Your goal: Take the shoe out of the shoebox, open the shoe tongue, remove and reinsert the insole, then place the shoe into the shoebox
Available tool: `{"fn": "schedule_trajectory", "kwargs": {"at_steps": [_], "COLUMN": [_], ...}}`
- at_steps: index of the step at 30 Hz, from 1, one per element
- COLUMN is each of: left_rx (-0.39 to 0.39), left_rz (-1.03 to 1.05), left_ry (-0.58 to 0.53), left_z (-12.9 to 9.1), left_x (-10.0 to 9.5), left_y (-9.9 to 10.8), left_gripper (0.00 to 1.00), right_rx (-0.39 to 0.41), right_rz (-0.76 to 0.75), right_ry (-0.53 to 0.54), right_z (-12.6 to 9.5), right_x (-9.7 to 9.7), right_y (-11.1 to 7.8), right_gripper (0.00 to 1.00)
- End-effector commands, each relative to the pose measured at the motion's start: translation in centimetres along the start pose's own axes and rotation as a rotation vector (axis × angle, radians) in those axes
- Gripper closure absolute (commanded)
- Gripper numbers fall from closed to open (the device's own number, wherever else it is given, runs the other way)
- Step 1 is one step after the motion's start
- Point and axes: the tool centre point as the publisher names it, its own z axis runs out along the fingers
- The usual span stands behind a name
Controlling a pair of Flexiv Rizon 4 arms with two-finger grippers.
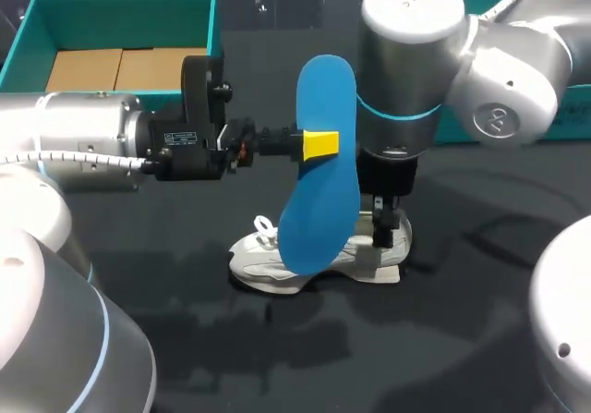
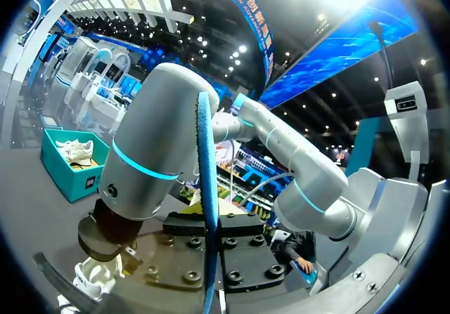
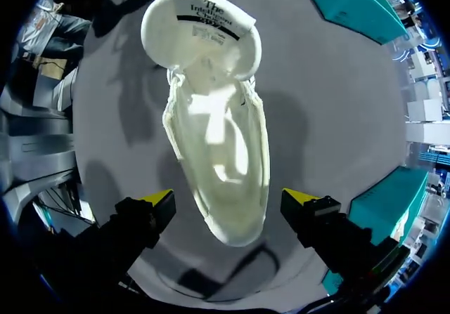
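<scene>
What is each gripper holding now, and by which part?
The left gripper holds the blue insole by its long edge, near the middle. The right gripper is open above the white shoe and holds nothing.

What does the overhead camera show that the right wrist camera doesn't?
Only the head view shows the blue insole, gripped upright in the air by the left fingers. Only the right wrist view looks down into the white shoe, with the right fingers spread either side of its near end, not touching. Both show the shoe standing on the dark table.
</scene>
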Motion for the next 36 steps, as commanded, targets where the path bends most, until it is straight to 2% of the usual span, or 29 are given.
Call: {"fn": "schedule_trajectory", "kwargs": {"at_steps": [1, 12, 17, 24, 26, 32, 33, 34, 36], "left_rx": [0.003, 0.003, 0.003, 0.003, 0.003, 0.003, 0.003, 0.003, 0.003], "left_rz": [0.0, 0.0, 0.0, 0.0, 0.0, 0.0, 0.0, 0.0, 0.0], "left_ry": [-0.001, -0.001, -0.001, -0.001, -0.001, -0.001, -0.001, -0.001, -0.001], "left_z": [0.1, 0.1, 0.1, 0.1, 0.1, 0.1, 0.1, 0.1, 0.1], "left_x": [0.0, 0.0, 0.0, 0.0, 0.0, 0.0, 0.0, 0.0, 0.0], "left_y": [0.1, 0.1, 0.1, 0.1, 0.1, 0.1, 0.1, 0.1, 0.1], "left_gripper": [1.0, 1.0, 1.0, 1.0, 1.0, 1.0, 1.0, 1.0, 1.0], "right_rx": [0.062, 0.041, 0.033, 0.02, 0.013, 0.011, 0.012, 0.014, 0.016], "right_rz": [-0.011, -0.076, -0.095, -0.105, -0.104, -0.106, -0.108, -0.111, -0.112], "right_ry": [-0.006, -0.042, -0.027, -0.007, 0.001, 0.026, 0.029, 0.032, 0.033], "right_z": [-0.4, 0.5, 1.7, 3.4, 4.0, 5.1, 5.2, 5.3, 5.4], "right_x": [-0.7, -3.3, -3.5, -3.6, -3.6, -3.4, -3.4, -3.3, -3.2], "right_y": [1.2, 4.0, 5.0, 5.2, 5.2, 5.5, 5.5, 5.6, 5.7], "right_gripper": [0.0, 0.0, 0.0, 0.0, 0.12, 0.36, 0.49, 0.51, 0.64]}}
